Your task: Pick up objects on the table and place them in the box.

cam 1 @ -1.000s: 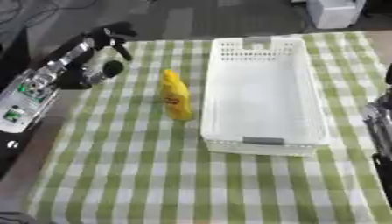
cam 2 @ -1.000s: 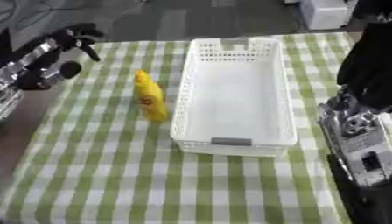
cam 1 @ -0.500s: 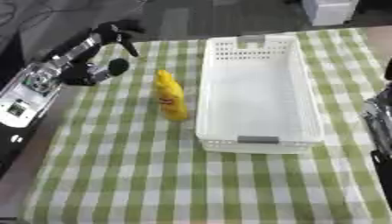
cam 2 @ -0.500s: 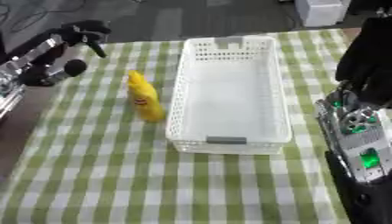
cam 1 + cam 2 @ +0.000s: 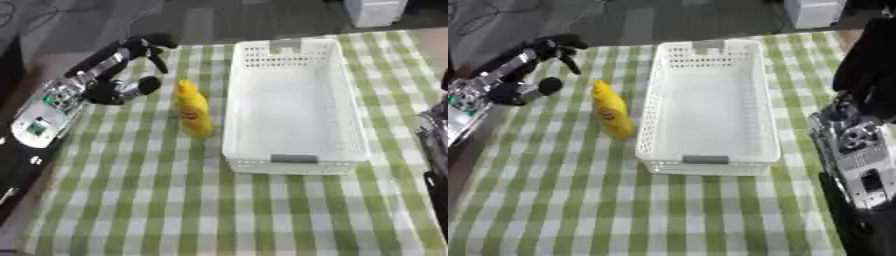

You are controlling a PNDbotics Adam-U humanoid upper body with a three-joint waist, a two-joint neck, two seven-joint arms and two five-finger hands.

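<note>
Yellow squeeze bottle (image 5: 194,110) stands upright on the green-checked counter (image 5: 175,200), just beside the left wall of the long white perforated box (image 5: 293,105), which holds nothing. Left hand (image 5: 140,47) hovers near the bottle's upper left, fingers relaxed and apart, grasping nothing. Right hand is partly in sight at the right edge; its arm (image 5: 855,150) shows too.

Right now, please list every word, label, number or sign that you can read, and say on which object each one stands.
No text can be read.
yellow bottle: a small dark red label mark on its front, too blurred to read.
white basket: a grey tab on its near wall, no writing visible.
</note>
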